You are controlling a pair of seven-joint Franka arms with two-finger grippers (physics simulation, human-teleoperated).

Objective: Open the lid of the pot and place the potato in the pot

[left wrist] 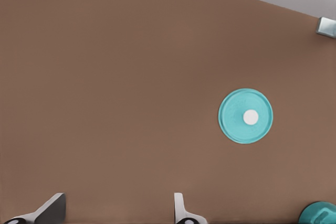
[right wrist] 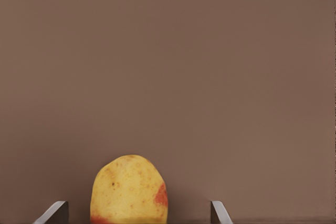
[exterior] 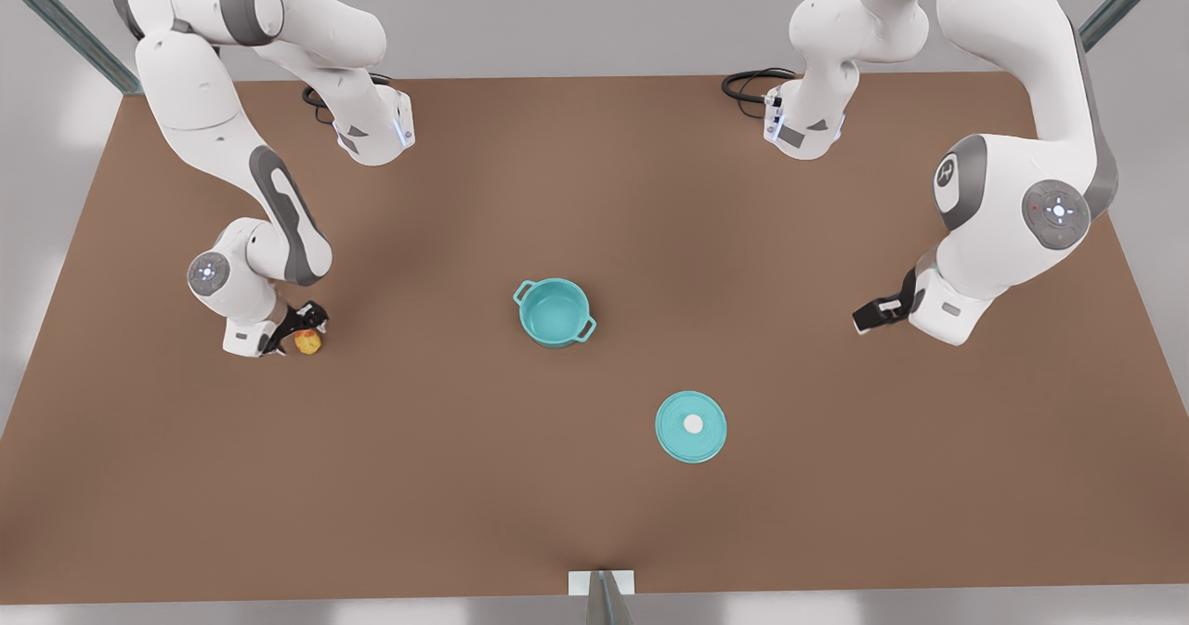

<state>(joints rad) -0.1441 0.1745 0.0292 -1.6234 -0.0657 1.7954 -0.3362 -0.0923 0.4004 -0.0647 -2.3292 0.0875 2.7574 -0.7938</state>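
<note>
the right gripper (exterior: 302, 326) sits with open jaws straddling the small lumpy yellow potato (exterior: 308, 341) on the brown table (exterior: 594, 188); an off-centre pinch could roll it away. the left gripper (exterior: 868, 314), also open, waits beside the flat teal lid (exterior: 690, 426); the round teal pot (exterior: 555, 312) stands uncovered.

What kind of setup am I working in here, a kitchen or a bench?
Probably a simulated test bench, not a kitchen: a bare brown table framed by metal struts, two Franka arms mounted at its far edge, and only a teal pot, its lid and a potato on it.
</note>
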